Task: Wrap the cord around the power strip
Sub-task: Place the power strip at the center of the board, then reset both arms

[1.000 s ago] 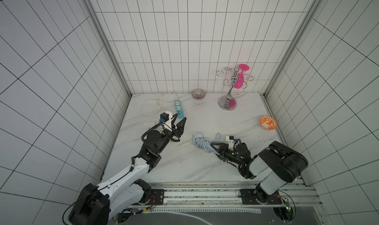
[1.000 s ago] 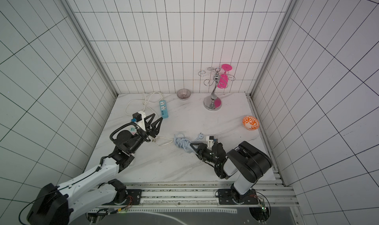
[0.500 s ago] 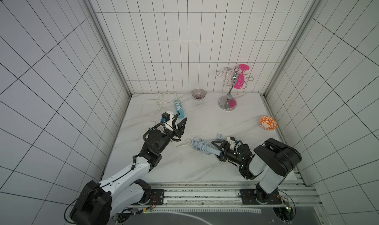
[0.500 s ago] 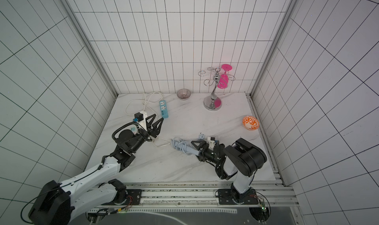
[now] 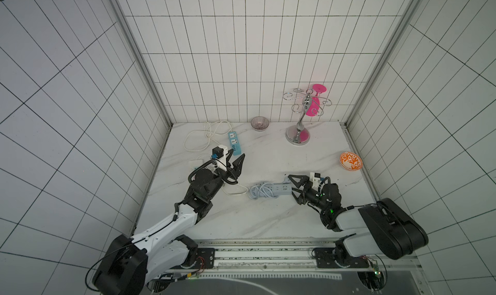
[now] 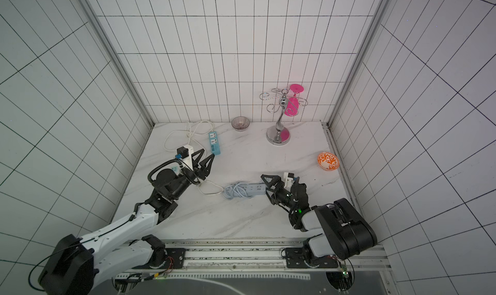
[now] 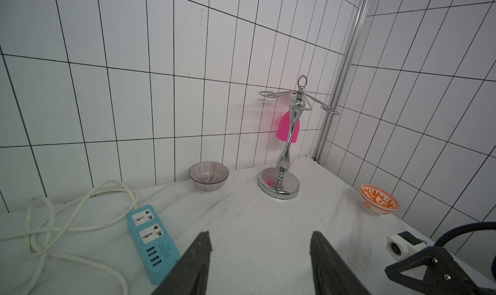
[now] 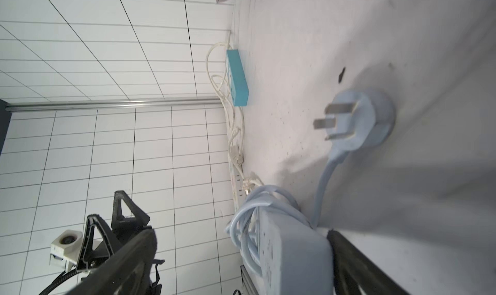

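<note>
The pale grey-blue power strip (image 5: 280, 190) (image 6: 256, 189) lies flat mid-table. Its cord (image 5: 259, 194) (image 6: 236, 191) is bunched in loops round its left end. In the right wrist view the strip (image 8: 292, 250) lies against the right finger, the cord (image 8: 257, 199) loops round its far part, and the plug (image 8: 359, 121) lies loose on the marble. My right gripper (image 5: 293, 188) (image 6: 266, 185) (image 8: 241, 234) is open, its jaws straddling the strip's right end. My left gripper (image 5: 236, 157) (image 6: 208, 154) (image 7: 260, 236) hangs open and empty above the table, left of the strip.
A turquoise strip (image 5: 234, 143) with cream cables (image 5: 204, 136) lies at the back left. A thin cream cable (image 5: 237, 193) runs up to the cord loops. At the back stand a purple bowl (image 5: 259, 123) and a chrome glass stand (image 5: 298, 139). An orange bowl (image 5: 351, 160) sits at the right.
My right gripper has gone from part open to wide open, and the strip has shifted slightly on the table. The left arm has hardly moved.
</note>
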Controlling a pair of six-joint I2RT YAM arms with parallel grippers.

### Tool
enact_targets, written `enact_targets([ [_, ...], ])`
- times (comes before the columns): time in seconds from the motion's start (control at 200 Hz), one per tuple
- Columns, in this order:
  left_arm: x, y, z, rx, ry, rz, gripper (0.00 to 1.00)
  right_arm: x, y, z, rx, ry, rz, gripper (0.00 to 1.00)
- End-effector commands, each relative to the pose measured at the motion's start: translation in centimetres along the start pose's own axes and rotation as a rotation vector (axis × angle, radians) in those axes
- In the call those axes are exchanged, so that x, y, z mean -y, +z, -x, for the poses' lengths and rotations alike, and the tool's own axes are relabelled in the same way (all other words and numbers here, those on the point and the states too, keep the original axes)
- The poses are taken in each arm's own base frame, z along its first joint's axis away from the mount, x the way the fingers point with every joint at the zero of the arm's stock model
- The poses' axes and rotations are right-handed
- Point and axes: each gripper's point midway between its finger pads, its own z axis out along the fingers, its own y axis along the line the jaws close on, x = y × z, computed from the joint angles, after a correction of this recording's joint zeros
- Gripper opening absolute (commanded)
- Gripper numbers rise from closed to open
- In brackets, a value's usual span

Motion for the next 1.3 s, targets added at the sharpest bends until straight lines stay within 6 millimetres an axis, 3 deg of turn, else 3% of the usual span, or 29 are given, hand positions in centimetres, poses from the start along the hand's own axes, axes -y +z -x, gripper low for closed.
enact_targets([
  [0.0,-0.3,0.4,1.2,0.027,0.012,0.014,0.59,-1.6,0.3,1.9,0.011,-0.052,0.008,0.99],
  [0.21,-0.4,0.5,1.0,0.021,0.012,0.018,0.59,-0.9,-2.0,4.5,0.090,-0.064,-0.017,0.99],
  [0.33,-0.4,0.5,1.0,0.022,0.013,0.015,0.59,-2.6,-2.8,6.6,0.128,-0.165,-0.032,0.99],
  [0.395,-0.3,0.4,1.4,0.034,0.013,0.011,0.59,-4.9,-2.6,7.8,0.129,-0.358,-0.070,0.99],
  [0.51,0.2,0.1,2.7,0.067,0.025,-0.006,0.59,-7.2,-3.1,9.6,0.159,-0.690,-0.213,0.99],
  [0.795,-2.3,-1.2,4.1,-0.042,0.029,0.180,0.62,-8.8,-5.5,12.3,0.295,-1.040,-0.365,0.99],
  [0.82,-2.7,-1.6,4.2,-0.048,0.028,0.204,0.63,-8.8,-5.7,12.6,0.306,-1.055,-0.380,0.99],
  [0.885,-3.8,-2.6,4.6,-0.050,0.029,0.271,0.78,-8.6,-6.2,13.5,0.322,-1.087,-0.407,0.99],
  [0.959,-5.0,-3.9,4.8,-0.058,0.033,0.341,0.83,-8.4,-7.0,14.9,0.357,-1.107,-0.448,0.99],
  [1.004,-5.6,-4.6,4.8,-0.060,0.035,0.370,0.98,-8.4,-7.5,15.8,0.385,-1.118,-0.457,0.99],
  [1.129,-7.6,-6.1,5.0,-0.078,0.040,0.468,0.98,-7.2,-8.6,17.7,0.475,-1.173,-0.490,0.99],
  [1.294,-9.3,-6.7,4.9,-0.110,0.066,0.572,0.98,-5.0,-9.8,18.6,0.631,-1.241,-0.510,0.99],
])
